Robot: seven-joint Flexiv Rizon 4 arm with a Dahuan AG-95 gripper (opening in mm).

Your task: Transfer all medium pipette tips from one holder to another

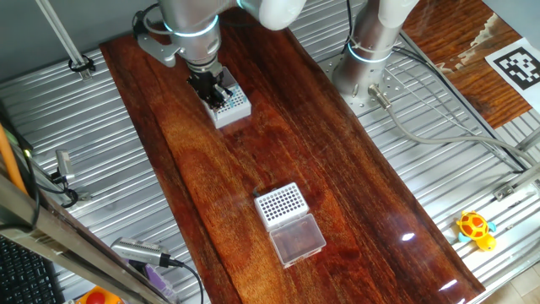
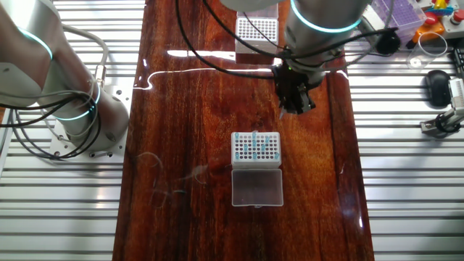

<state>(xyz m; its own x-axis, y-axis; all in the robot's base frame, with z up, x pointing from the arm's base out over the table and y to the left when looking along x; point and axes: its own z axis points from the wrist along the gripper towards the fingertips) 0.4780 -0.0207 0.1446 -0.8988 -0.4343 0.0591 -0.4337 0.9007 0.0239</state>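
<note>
**Layout, the other fixed view, left to right.** A silver round arm base (image 2: 72,119) stands at the 9 o'clock edge, off the dark red-brown wooden worktop (image 2: 181,109). At the worktop's centre sits a white box-shaped plastic tip rack (image 2: 255,164). Its clear hinged lid (image 2: 257,188) lies open at its 6 o'clock side. The medium pipette tips (image 2: 250,148), small teal-blue plastic dots, fill some holes of this rack's grid. Most holes show dark and bare. A second white perforated rack (image 2: 257,29) sits at 12 o'clock, well apart. Its visible holes look dark, so it is judged to be the receiving holder.

**Hand.** The black two-finger hand (image 2: 293,105) hangs between the two racks, right of their common line. Its fingers are closed on a small pale pipette tip.

**Governing relation.** The tips lie at about 7 o'clock from the hand here. In one fixed view they lie at about 4 o'clock, with the hand (image 1: 211,86) just beside the rack's far corner (image 1: 221,118). The tips stand in their holes, so their long axis is judged vertical. The coming move calls for a straight approach from above, centred on one hole.
</note>
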